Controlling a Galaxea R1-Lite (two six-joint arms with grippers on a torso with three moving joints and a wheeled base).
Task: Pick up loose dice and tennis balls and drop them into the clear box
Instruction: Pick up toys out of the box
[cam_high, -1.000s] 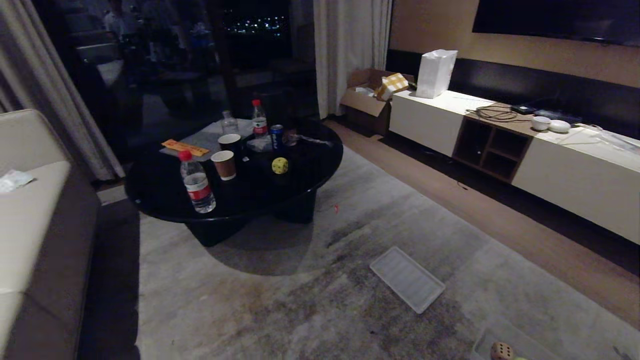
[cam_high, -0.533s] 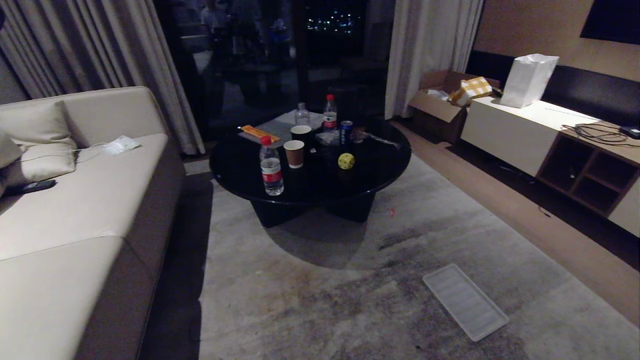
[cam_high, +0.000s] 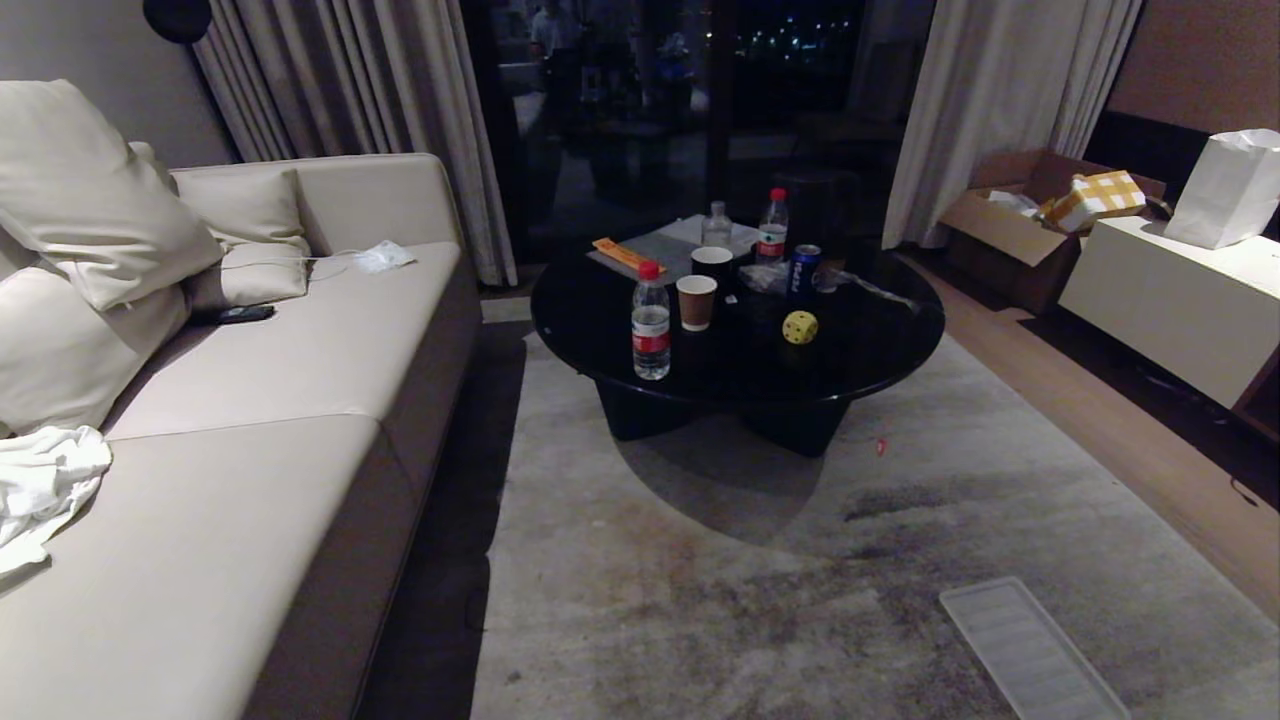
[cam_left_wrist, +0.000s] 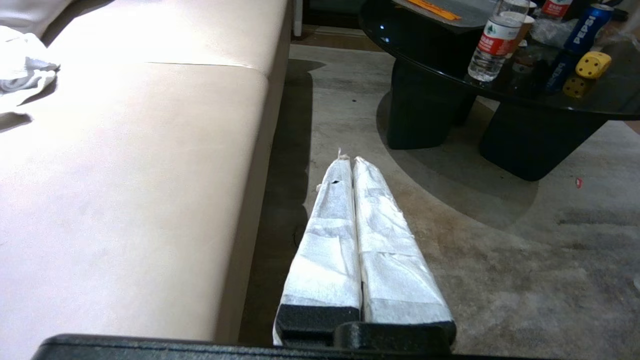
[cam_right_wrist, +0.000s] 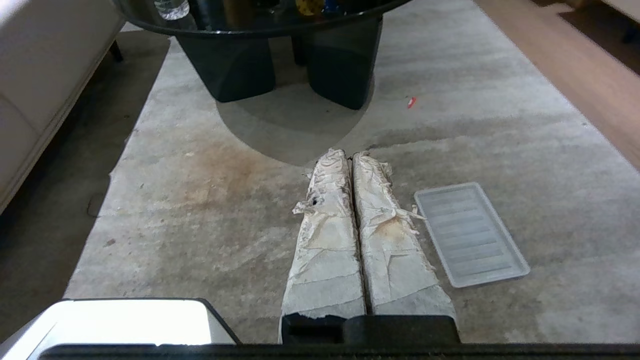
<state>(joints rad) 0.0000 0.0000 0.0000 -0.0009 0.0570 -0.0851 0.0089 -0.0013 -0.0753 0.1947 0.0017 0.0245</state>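
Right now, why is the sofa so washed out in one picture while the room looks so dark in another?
Left wrist view: the sofa glares pale, overexposed. Head view: dim room, black window; the round table throws a soft shadow on the rug.

Dim room: cream sofa (cam_high: 300, 370), round black table (cam_high: 740, 350), grey rug (cam_high: 750, 570), curtained dark window (cam_high: 690, 110).

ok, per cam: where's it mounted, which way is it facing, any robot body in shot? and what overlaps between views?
Head: high up, looking forward and down at the sofa, black round table and rug; no arm shows.
Left wrist: behind the shut left gripper, facing sofa edge and table.
Right wrist: behind the shut right gripper, facing the rug, table base, ribbed lid.
Shared: the yellow die on the table in head and left wrist; the lid in head and right wrist.
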